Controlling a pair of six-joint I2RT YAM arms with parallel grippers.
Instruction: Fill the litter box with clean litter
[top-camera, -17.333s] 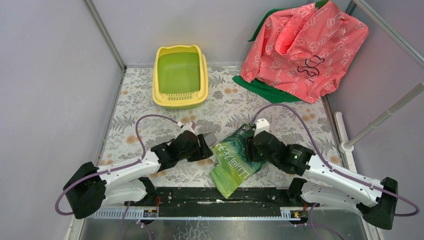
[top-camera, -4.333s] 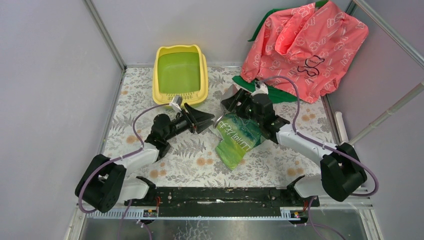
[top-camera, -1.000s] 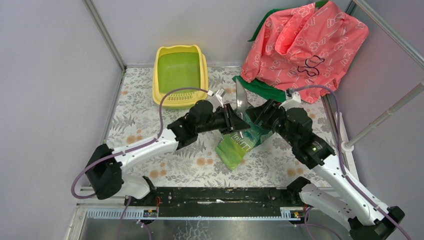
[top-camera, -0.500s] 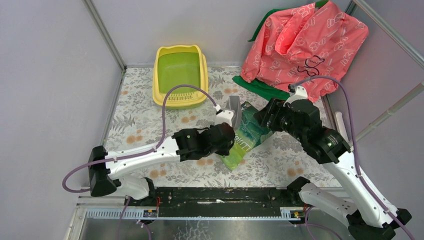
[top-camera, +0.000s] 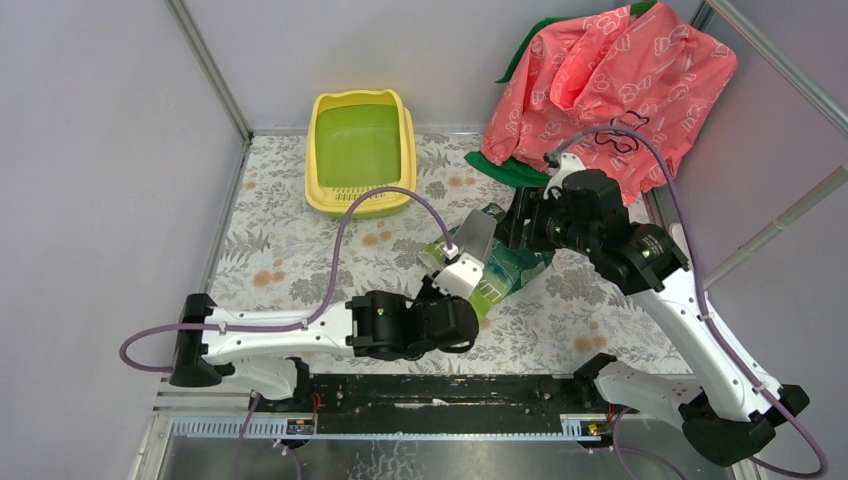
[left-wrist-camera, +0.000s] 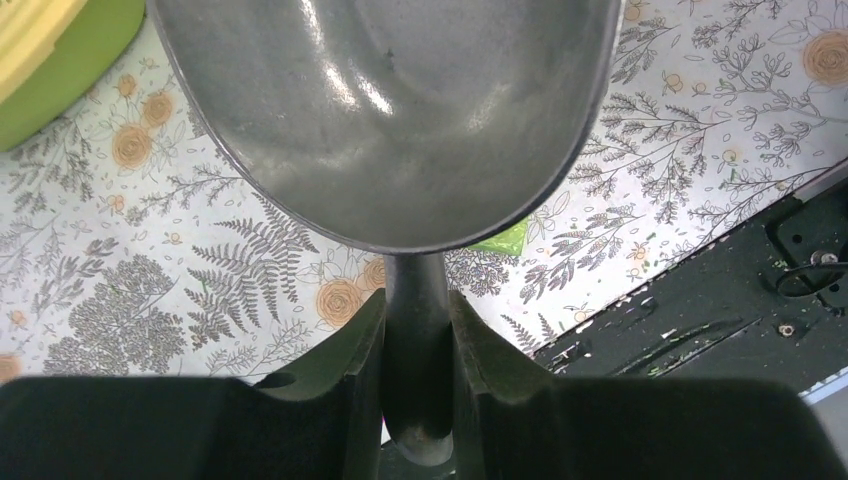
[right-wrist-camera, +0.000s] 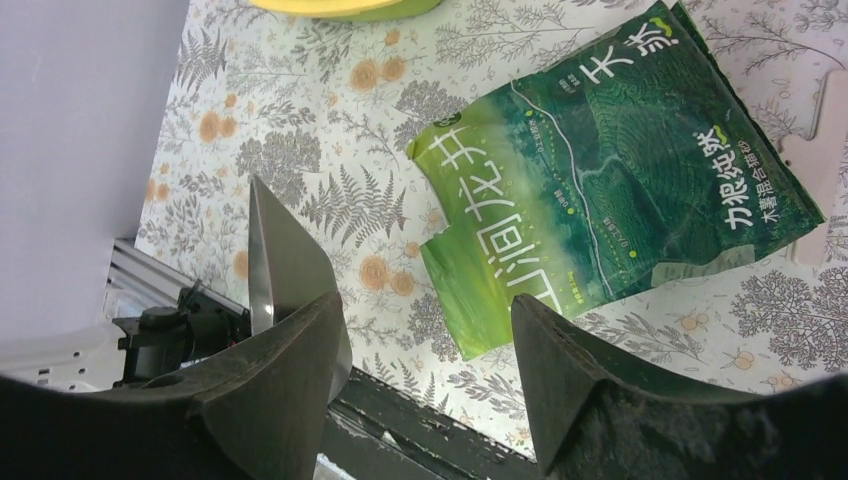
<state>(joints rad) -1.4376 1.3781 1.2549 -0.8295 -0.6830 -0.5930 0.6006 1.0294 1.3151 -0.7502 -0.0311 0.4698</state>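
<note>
Two end effectors, both near the green bag (right-wrist-camera: 620, 170). Left end effector (left-wrist-camera: 418, 340) is clamped tight on the handle of a metal scoop (left-wrist-camera: 400, 110); the bowl points away from the wrist and shows bare shiny metal. Seen from the top, the scoop bowl sits over the left edge of the bag. Right end effector (right-wrist-camera: 425, 310) is spread wide, gripping nothing, raised above the bag and not touching it. The bag lies flat on the floral worktop (top-camera: 300, 250), centre-right, white lettering up. The litter box (top-camera: 360, 145) sits at the far left-centre of the worktop, well apart from both arms, green inside, slotted lip on the near end. A pink bag (top-camera: 610, 90) on a green cloth (top-camera: 520, 175) is at far right.
</note>
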